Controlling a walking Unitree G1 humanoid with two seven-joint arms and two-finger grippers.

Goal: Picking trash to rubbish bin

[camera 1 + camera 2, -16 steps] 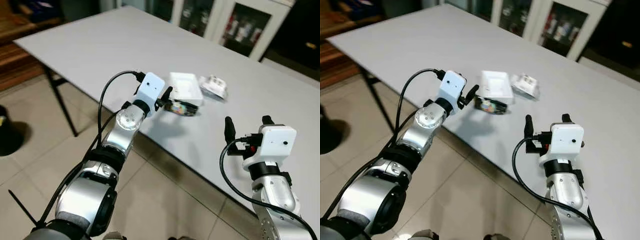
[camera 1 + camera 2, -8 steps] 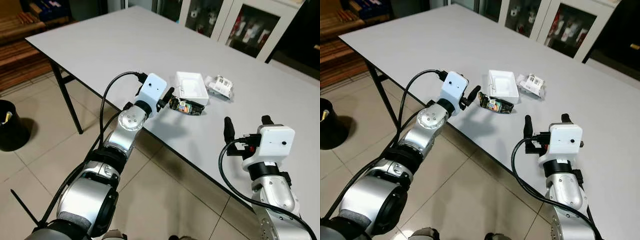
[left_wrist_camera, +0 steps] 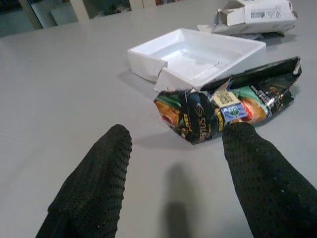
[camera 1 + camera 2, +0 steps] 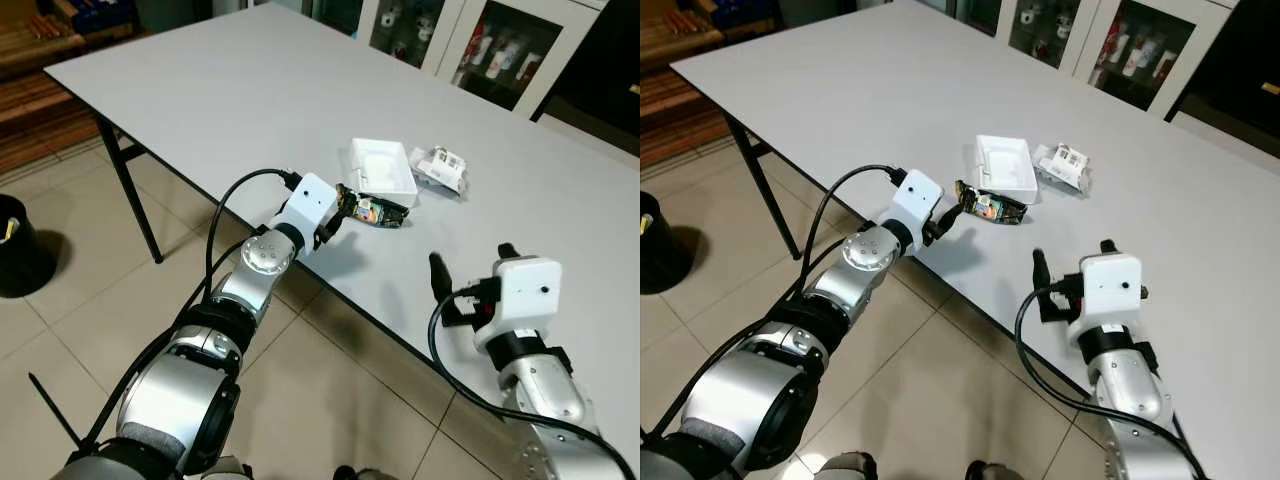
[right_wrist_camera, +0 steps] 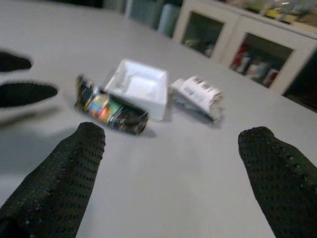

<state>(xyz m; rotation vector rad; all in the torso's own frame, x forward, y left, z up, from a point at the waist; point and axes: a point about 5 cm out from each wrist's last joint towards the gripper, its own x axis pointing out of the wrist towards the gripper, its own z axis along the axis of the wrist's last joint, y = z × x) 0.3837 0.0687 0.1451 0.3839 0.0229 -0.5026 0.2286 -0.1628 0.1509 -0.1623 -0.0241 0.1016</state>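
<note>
Almost touching, left gripper (image 3: 173,163) spread wide at crumpled snack wrapper (image 3: 228,106).

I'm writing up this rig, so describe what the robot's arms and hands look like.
Both arms are glossy silver with rounded joints and black cables looping alongside. Each wrist carries a white box camera. The left hand and right hand each have two long black fingers with a dotted texture.

A wide grey bench (image 4: 220,90) carries a crumpled dark foil snack wrapper (image 4: 376,212) touching an open white foam tray (image 4: 382,171), with a crushed white carton (image 4: 440,167) beside.
</note>
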